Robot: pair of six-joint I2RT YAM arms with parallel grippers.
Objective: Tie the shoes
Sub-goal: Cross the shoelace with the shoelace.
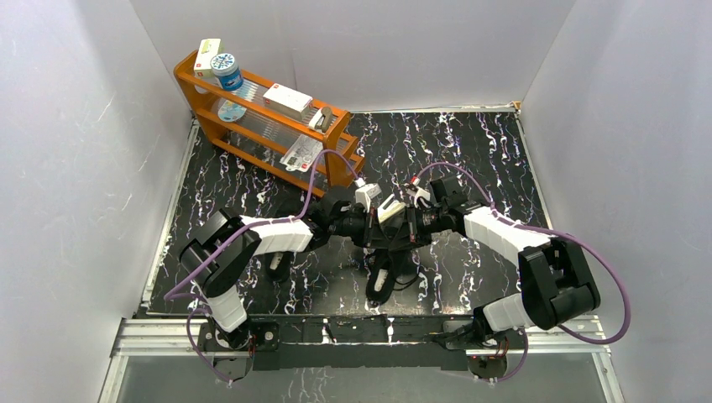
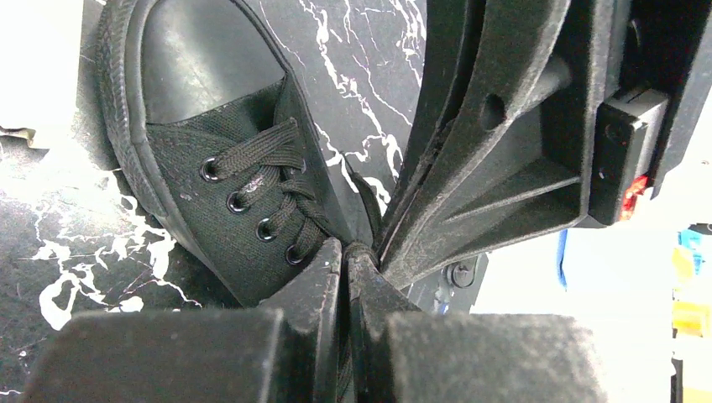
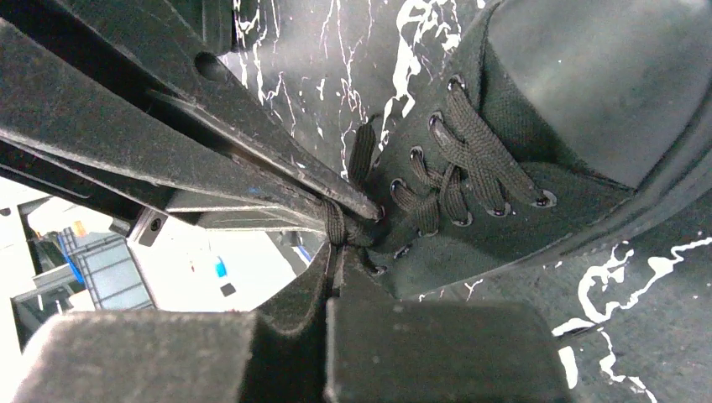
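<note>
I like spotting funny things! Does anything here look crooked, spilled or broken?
Nothing is spilled or broken. The orange rack sits slanted to the back wall. The shoe has no bow yet: the left tool and the right tool both pinch its lace, tip to tip.

shoe (image 2: 210,168): black
laces (image 2: 277,159): black
table (image 1: 470,159): black, white marble veins
rack (image 1: 186,77), 11 o'clock: orange
cables (image 1: 309,191): purple

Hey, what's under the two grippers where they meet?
A black sneaker: toe cap, eyelets and crossed lace show. The left gripper and right gripper cover its middle.
</note>
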